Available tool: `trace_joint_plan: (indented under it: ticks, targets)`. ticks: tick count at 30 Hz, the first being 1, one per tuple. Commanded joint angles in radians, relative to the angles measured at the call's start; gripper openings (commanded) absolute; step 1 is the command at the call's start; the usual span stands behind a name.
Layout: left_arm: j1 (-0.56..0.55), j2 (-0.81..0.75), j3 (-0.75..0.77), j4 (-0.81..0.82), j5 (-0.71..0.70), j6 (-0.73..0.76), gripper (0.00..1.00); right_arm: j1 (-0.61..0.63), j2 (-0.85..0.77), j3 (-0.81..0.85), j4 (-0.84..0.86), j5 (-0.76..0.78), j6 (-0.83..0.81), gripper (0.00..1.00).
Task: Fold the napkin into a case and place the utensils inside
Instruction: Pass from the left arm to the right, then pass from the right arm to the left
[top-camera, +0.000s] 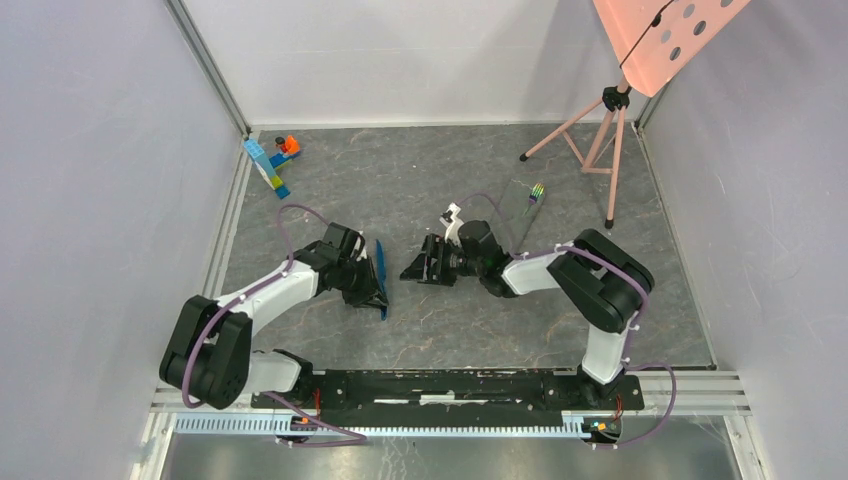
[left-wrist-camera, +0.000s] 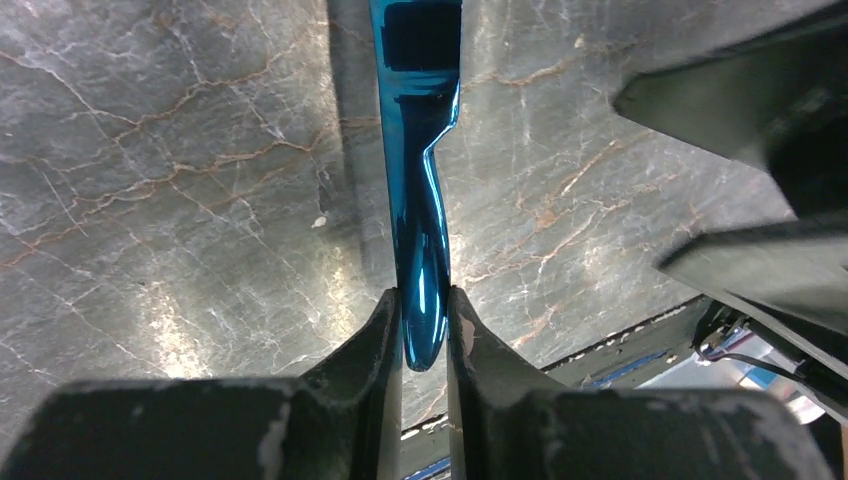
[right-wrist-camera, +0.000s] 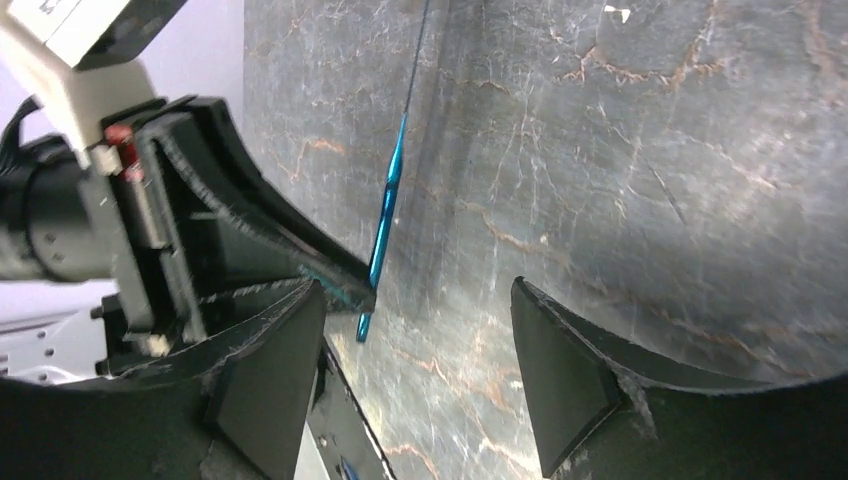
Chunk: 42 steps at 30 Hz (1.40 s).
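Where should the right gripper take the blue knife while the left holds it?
On the free wide half, past the left gripper, which pinches its narrow end. The blue knife shows edge-on to the open right gripper, flat faces toward its fingers, so probably come straight ahead.

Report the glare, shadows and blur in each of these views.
Top external: even, soft light, only faint shadows. Left wrist: glare streaks run down the blue knife, a dark shadow band lies on the table to its left, and the right gripper at the right edge is out of focus. Right wrist: table veins sharp, its own fingers dark.
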Motion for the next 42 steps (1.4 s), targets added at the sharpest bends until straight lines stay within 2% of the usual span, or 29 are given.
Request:
trace_joint_plan:
  ticks: [1,5,10,12,15,18,20,22,24,26,29,32,35,37,40,42]
  targets:
    - [-0.008,-0.055,-0.016,0.057,0.056,-0.034,0.02,0.042,0.079,0.081,0.115,0.049,0.082,0.73]
    - [-0.008,-0.066,-0.026,0.069,0.077,-0.033,0.02,0.076,0.176,0.152,0.124,0.067,0.119,0.68]
    - [-0.011,-0.083,-0.026,0.064,0.085,-0.026,0.02,0.096,0.259,0.223,0.173,0.090,0.153,0.54]
    - [-0.013,-0.091,-0.026,0.062,0.090,-0.024,0.02,0.097,0.288,0.254,0.164,0.090,0.154,0.51]
    - [-0.015,-0.102,-0.026,0.052,0.088,-0.018,0.02,0.103,0.309,0.271,0.198,0.093,0.164,0.35]
    - [-0.015,-0.111,-0.015,0.023,0.084,-0.010,0.03,0.100,0.306,0.255,0.277,0.069,0.180,0.12]
    - [-0.015,-0.130,-0.005,0.002,0.107,-0.016,0.17,0.096,0.283,0.228,0.354,0.044,0.184,0.01]
    - [-0.014,-0.193,-0.001,-0.003,0.121,-0.031,0.39,0.083,0.247,0.187,0.443,-0.007,0.196,0.01]
    - [-0.014,-0.270,-0.002,-0.003,0.115,-0.047,0.53,0.068,0.191,0.126,0.518,-0.042,0.234,0.01]
    - [-0.014,-0.329,0.000,0.001,0.116,-0.055,0.60,0.059,0.144,0.081,0.612,-0.078,0.293,0.00]
    - [-0.015,-0.368,-0.013,0.070,0.208,-0.082,0.69,0.055,0.070,0.035,0.721,-0.092,0.352,0.01]
    - [-0.017,-0.412,-0.085,0.268,0.320,-0.196,0.69,0.052,-0.001,0.004,0.773,-0.077,0.375,0.01]
    - [-0.024,-0.465,-0.143,0.439,0.366,-0.304,0.68,0.049,-0.044,-0.010,0.809,-0.054,0.393,0.00]
    - [-0.027,-0.511,-0.168,0.504,0.359,-0.337,0.57,0.049,-0.061,-0.016,0.830,-0.035,0.401,0.00]
    - [-0.028,-0.568,-0.180,0.514,0.336,-0.339,0.36,0.049,-0.096,-0.034,0.819,-0.001,0.384,0.01]
    - [-0.029,-0.589,-0.182,0.518,0.333,-0.335,0.25,0.053,-0.126,-0.048,0.791,0.026,0.360,0.00]
